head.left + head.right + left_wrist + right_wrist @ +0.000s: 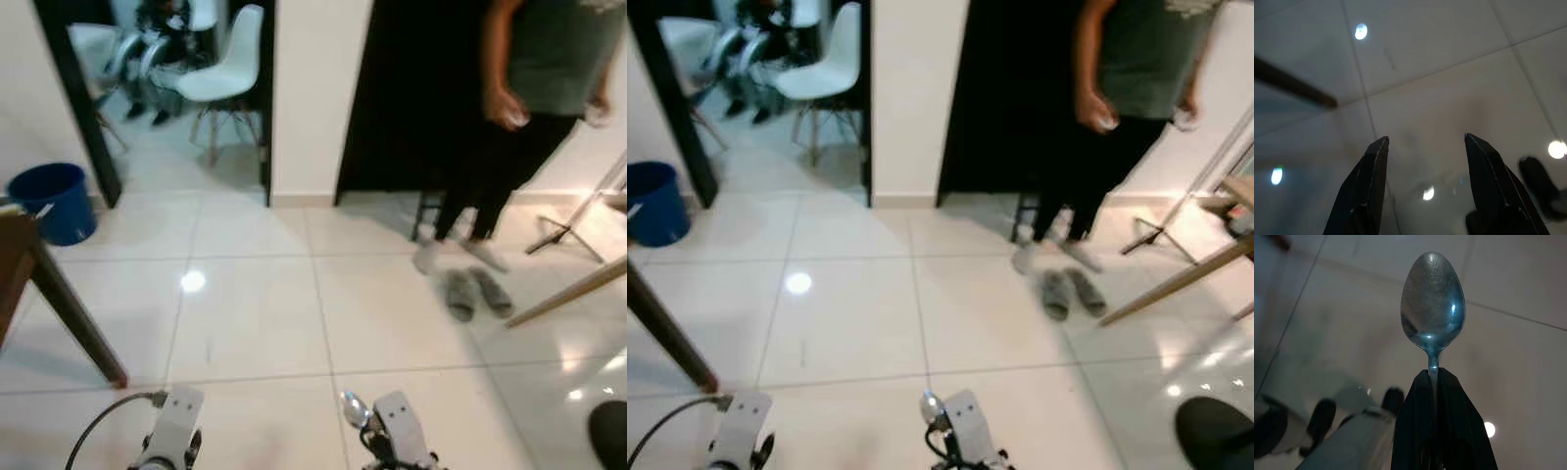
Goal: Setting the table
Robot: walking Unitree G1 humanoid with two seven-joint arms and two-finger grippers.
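Note:
A metal spoon point(1433, 308) sticks out bowl-first from my right gripper point(1433, 377), whose fingers are shut on its handle. In the eye views the spoon's bowl point(352, 408) shows beside my right wrist at the bottom edge. My left gripper point(1425, 147) hangs open over the white tiled floor with nothing between its fingers. A dark wooden table point(18, 257) stands at the far left, with one slanted leg point(78, 323) reaching the floor.
A person point(529, 88) in dark trousers stands ahead on the right, with grey slippers point(475, 292) on the floor nearby. A blue bucket point(51, 201) sits at the left wall. A white chair point(225, 69) stands beyond a doorway. Slanted wooden legs point(573, 289) and a tripod point(578, 220) are at right.

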